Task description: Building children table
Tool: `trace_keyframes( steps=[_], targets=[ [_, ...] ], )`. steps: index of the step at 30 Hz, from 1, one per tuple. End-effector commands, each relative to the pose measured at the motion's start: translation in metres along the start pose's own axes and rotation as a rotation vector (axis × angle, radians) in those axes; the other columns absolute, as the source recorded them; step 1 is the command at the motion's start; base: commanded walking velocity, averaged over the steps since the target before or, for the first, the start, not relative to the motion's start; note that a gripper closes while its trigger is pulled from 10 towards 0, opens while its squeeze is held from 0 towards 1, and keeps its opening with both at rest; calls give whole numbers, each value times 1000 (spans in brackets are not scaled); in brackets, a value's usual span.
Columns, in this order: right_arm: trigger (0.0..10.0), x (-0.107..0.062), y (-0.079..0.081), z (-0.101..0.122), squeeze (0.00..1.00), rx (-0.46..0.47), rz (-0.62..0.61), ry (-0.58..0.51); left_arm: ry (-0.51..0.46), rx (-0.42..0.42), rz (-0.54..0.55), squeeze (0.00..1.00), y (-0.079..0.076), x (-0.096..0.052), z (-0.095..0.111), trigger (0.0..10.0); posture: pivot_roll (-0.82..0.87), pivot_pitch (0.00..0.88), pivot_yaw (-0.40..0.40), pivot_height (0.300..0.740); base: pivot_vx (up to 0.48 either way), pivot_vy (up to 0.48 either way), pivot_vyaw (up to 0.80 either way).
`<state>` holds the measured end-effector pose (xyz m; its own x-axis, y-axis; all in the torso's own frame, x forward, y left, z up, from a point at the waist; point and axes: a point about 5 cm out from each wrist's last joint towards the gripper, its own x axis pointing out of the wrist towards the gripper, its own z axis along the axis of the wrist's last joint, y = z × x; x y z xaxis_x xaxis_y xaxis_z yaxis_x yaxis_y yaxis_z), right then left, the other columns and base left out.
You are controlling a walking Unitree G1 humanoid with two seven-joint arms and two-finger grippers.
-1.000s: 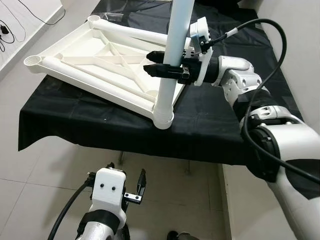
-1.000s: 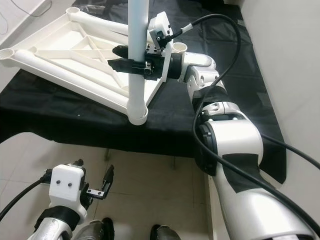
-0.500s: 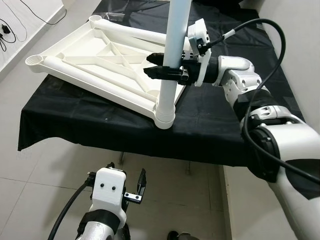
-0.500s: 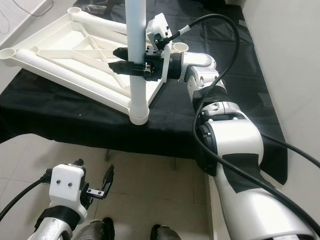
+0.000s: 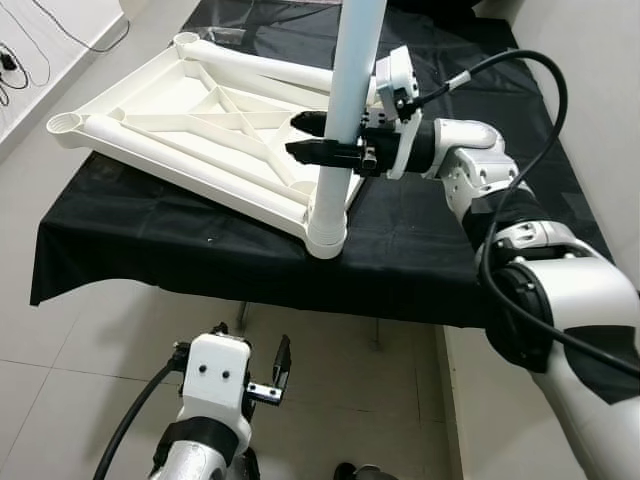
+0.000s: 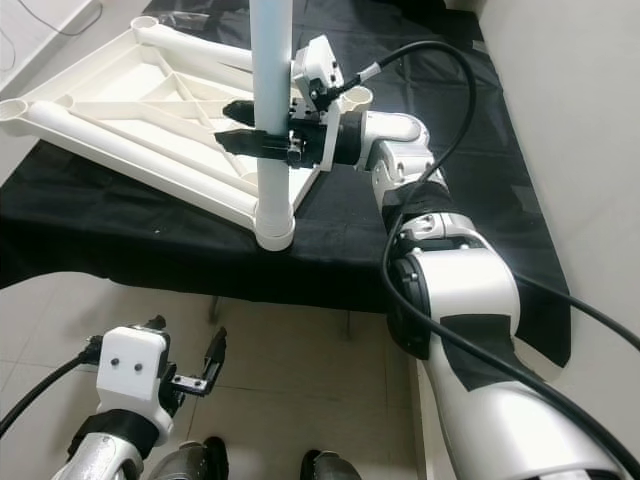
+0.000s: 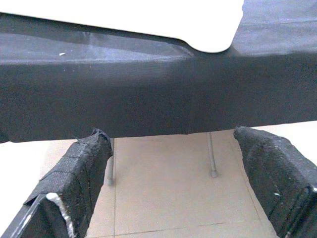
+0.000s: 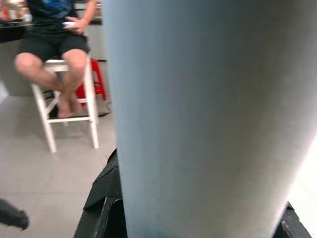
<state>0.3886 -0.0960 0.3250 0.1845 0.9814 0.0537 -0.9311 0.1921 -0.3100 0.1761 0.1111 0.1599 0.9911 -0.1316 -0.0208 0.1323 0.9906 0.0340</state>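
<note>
While upright in its socket, table leg [image 5: 352, 80] sits apparently clamped within right pincer [image 5: 310, 137].

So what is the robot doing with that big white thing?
It is building a little table. The right gripper holds a white plastic tube leg upright in a corner socket of the upside-down white plastic tabletop, which lies on a black cloth-covered table. The left gripper hangs open, in front of the table's near edge.

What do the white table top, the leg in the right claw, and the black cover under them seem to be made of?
The table top looks like moulded plastic, matte white, with ribs and round corner sockets. The leg, which the right claw is shut on, seems a smooth plastic tube of the same white. The cover looks like thin woven cloth, matte, draping over the edge.
</note>
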Motion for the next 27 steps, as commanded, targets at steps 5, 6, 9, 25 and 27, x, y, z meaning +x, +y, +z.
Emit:
trace_keyframes(
  steps=[5,6,9,25,27],
  targets=[
    [10000,4,7,-42,0,88,-113,103,7,8,-4,0,0,-2,-2,10000,95,255,-67,740,0,0,0],
    [10000,4,7,-42,0,88,-113,103,7,8,-4,0,0,-2,-2,10000,95,255,-67,740,0,0,0],
    [10000,7,6,-49,0,69,-204,141,2,12,-1,0,1,-1,-1,10000,90,255,-68,740,0,0,0],
    [10000,7,-11,-71,0,115,-911,235,-13,34,20,0,10,2,2,10000,84,253,-65,740,0,0,0],
    [10000,6,-12,-77,0,168,-1019,274,-13,34,20,0,10,3,2,10000,84,253,-65,740,0,0,0]
  ],
)
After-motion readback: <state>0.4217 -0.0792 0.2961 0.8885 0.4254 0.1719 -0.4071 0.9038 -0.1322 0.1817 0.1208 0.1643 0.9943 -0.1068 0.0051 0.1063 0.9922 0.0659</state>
